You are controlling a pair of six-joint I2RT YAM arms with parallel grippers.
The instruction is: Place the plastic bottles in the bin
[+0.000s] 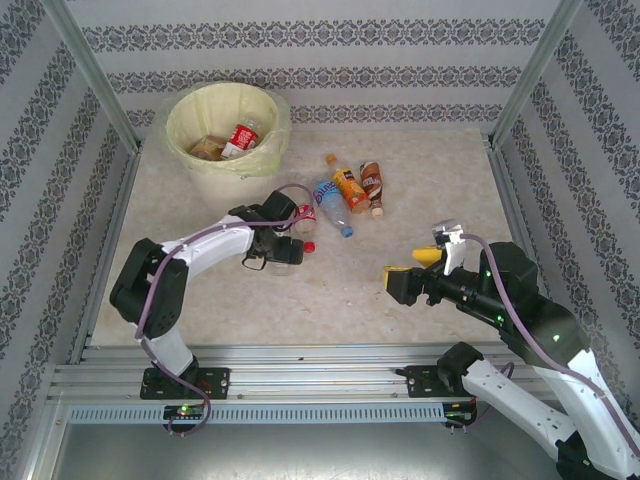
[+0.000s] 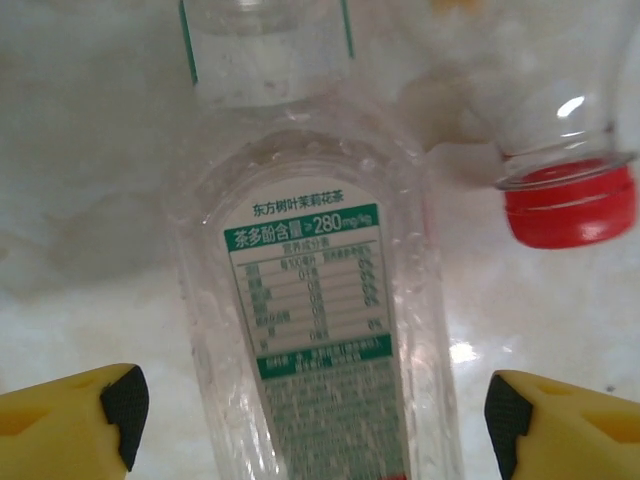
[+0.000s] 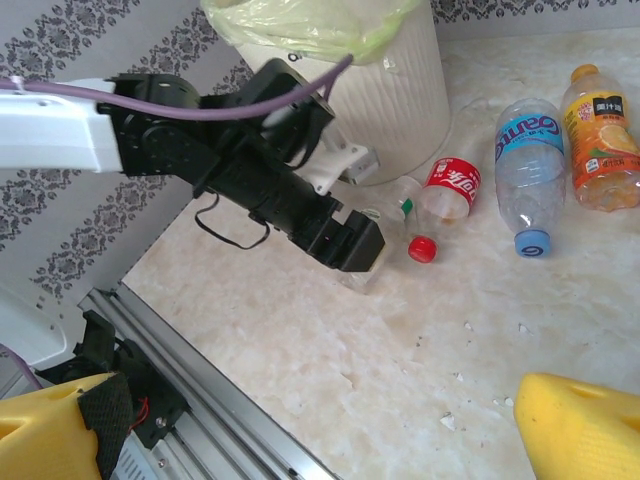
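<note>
The left end effector (image 2: 315,420) is straddling a clear bottle (image 2: 320,330) that is lying flat on the bench (image 1: 340,290) just in front of the bin (image 1: 180,115). Its jaws are standing open, one on each side of the bottle with bench showing in both gaps, so it is not yet gripping anything. The bottle is looking empty and thin-walled, with droplets inside, so it is probably very light, slick and easy to crush or squirt out sideways. The flat labelled midsection between the pads is looking like the best place to pinch, gently and square across. A red-capped bottle (image 2: 560,150) is lying just beside it on the right, near enough to be nudged. Further along the bench a blue-labelled bottle (image 3: 527,160), an orange bottle (image 3: 602,140) and a brown bottle (image 1: 372,185) are lying close together, all on their sides. The bin is standing at the far left corner, lined with a pale yellow-green bag (image 3: 300,25), and is already holding a red-labelled bottle (image 1: 240,138) and something with a tan label that is too small to identify. The right end effector (image 1: 412,265) is hovering over bare bench, wide open and carrying nothing.
</note>
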